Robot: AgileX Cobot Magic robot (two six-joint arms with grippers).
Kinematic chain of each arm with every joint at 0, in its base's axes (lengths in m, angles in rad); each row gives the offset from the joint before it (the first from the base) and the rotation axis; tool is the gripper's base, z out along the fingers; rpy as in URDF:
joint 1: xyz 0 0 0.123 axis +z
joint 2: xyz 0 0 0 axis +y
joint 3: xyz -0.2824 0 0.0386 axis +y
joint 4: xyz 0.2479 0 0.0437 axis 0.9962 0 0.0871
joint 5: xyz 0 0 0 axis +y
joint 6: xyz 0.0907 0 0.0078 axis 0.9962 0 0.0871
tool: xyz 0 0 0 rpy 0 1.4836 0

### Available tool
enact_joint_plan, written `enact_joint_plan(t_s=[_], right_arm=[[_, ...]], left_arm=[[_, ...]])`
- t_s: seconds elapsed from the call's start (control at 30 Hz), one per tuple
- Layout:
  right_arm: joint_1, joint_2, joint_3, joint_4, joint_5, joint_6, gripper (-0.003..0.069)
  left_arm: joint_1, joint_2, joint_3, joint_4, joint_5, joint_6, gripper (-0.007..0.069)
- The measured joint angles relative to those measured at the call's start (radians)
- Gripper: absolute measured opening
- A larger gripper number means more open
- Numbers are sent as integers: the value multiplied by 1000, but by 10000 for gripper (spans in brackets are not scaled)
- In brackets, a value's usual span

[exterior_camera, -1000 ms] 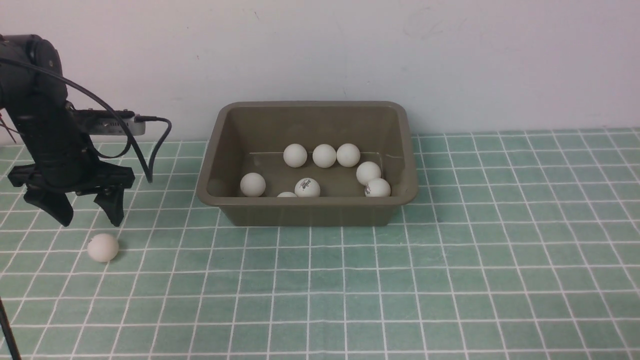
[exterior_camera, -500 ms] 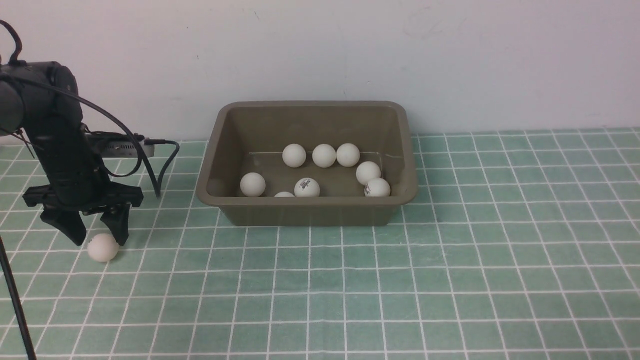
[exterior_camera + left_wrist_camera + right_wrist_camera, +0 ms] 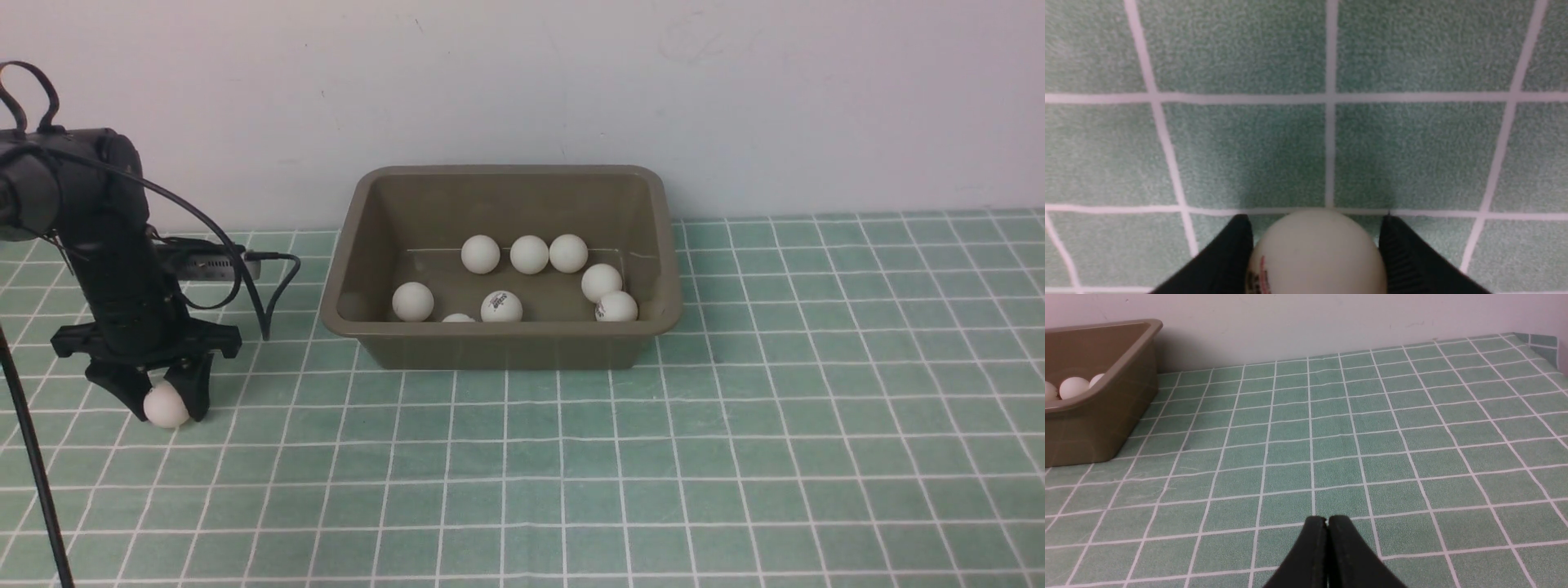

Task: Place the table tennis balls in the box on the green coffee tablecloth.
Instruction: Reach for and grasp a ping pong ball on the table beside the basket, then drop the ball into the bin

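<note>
One table tennis ball (image 3: 166,406) lies on the green coffee tablecloth (image 3: 735,425) at the left front. My left gripper (image 3: 163,406) reaches down around it, a black finger pressed on each side. In the left wrist view the same ball (image 3: 1316,253) fills the gap between both fingers (image 3: 1231,249) of the left gripper (image 3: 1314,216). The olive-brown box (image 3: 506,330) stands at the back centre with several balls (image 3: 529,254) inside. My right gripper (image 3: 1327,518) is shut and empty, low over the cloth to the right of the box (image 3: 1098,428); it is not in the front view.
A pale wall runs just behind the box. A grey device with black cables (image 3: 204,265) hangs off the left arm. A thin dark cable (image 3: 37,490) crosses the near left corner. The cloth's far corner (image 3: 1535,339) shows in the right wrist view.
My left gripper has come down from above and behind the ball onto it, and its fingers have closed in from wide apart to the ball's sides. The ball has not moved.
</note>
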Motion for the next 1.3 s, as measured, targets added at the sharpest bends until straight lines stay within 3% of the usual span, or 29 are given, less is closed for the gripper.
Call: enact_joint_plan(t_s=[0.23,0.37,0.63,0.8,0.97,1.13,1.3], right_arm=[[0,0,0,0,0,0,-10],[0,0,0,0,0,0,-10],[0,0,0,0,0,0,-10],[0,0,0,0,0,0,-10],[0,0,0,0,0,0,-10],[0,0,0,0,0,0,-10],[0,0,0,0,0,0,-10]], left_arm=[[-1,-59,-40,-10,0,1,352],[-25,-158,-87,-129,1,11,352],[-202,-230,-166,-300,10,86,352],[-342,-228,-167,-284,-58,93,352],[-415,-194,-167,-224,-169,118,352],[-423,-114,-167,-206,-224,123,374],[-423,-50,-168,-200,-242,123,472]])
